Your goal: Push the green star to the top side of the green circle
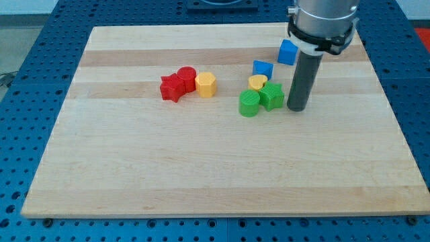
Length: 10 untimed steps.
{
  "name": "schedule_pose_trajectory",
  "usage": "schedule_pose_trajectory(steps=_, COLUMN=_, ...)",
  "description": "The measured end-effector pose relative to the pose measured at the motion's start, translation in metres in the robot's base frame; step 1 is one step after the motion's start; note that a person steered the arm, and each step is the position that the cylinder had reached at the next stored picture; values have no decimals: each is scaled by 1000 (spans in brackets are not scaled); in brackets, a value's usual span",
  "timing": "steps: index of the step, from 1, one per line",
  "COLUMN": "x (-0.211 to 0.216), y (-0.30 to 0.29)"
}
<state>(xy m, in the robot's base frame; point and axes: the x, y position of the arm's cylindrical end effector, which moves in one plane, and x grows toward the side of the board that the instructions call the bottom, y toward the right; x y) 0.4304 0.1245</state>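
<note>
The green star lies right of centre on the wooden board, touching the right side of the green circle. The circle sits slightly lower and to the left of the star. My tip rests on the board just to the right of the green star, very close to it or touching it. The rod rises straight up to the arm's grey wrist at the view's top.
A yellow heart touches the top of the green pair. A blue block and a blue cube lie above it. A red star, red circle and yellow hexagon cluster at centre-left. The board has blue perforated table around it.
</note>
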Motion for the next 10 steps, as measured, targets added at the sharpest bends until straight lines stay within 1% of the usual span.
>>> schedule_pose_trajectory(steps=1, x=-27, y=-23)
schedule_pose_trajectory(steps=2, x=-40, y=-37)
schedule_pose_trajectory(steps=5, x=-39, y=-71)
schedule_pose_trajectory(steps=7, x=-35, y=-61)
schedule_pose_trajectory(steps=8, x=-33, y=-23)
schedule_pose_trajectory(steps=9, x=-55, y=-31)
schedule_pose_trajectory(steps=10, x=-55, y=-42)
